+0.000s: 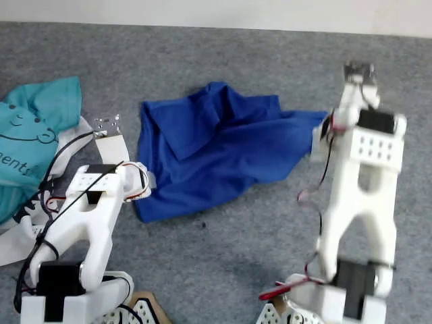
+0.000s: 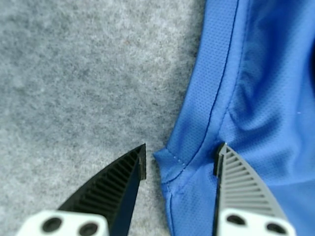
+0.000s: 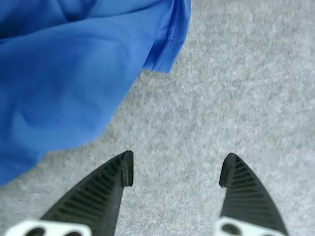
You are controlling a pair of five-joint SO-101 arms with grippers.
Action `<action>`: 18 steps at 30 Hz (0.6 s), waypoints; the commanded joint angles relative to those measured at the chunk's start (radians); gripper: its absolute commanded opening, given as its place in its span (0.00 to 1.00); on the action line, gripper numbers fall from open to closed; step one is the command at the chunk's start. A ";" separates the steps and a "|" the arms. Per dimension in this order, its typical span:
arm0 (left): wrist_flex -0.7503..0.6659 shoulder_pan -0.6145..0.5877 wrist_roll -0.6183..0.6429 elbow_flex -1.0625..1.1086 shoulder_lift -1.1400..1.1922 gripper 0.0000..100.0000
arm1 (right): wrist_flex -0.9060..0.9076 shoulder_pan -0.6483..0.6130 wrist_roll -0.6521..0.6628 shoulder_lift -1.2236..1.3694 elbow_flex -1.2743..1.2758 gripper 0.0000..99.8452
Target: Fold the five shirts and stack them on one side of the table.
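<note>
The blue shirt [image 1: 216,148] is lying crumpled near the middle of the table, its upper part folding over itself and one sleeve stretching out toward the right arm. The left gripper [image 2: 182,147] is hanging low over the shirt's near left corner with its jaws spread apart. The pale finger [image 2: 241,182] is sitting over the blue mesh fabric [image 2: 256,98], the dark finger [image 2: 118,187] is sitting over bare cover, and the stitched hem corner is lying between them, not pinched. The right gripper [image 3: 179,155] is likewise standing released, both dark fingers poised over bare cover, with the shirt's sleeve end [image 3: 64,73] lying just beyond their tips. At the table's left edge a teal shirt [image 1: 34,128] is lying bunched on top of a white garment [image 1: 10,243], well apart from the blue one. A grey, felt-like cover [image 1: 236,256] is spreading across the whole tabletop, with small dark specks near the blue shirt's lower edge. A pale strip [image 1: 216,10] is running along the far side of the table. The teal shirt is showing a dark line drawing and some lettering, cut off by the picture's edge.
</note>
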 commanded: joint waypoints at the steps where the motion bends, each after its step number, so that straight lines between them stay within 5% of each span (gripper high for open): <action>1: -0.014 -0.012 0.000 -0.045 0.004 0.22 | -0.148 0.008 -0.034 -0.170 0.274 0.29; 7: -0.048 -0.010 0.000 -0.045 0.004 0.00 | -0.248 0.016 -0.069 -0.183 0.449 0.29; 18: -0.044 0.033 0.008 -0.097 -0.002 0.01 | -0.202 -0.087 -0.021 -0.194 0.529 0.29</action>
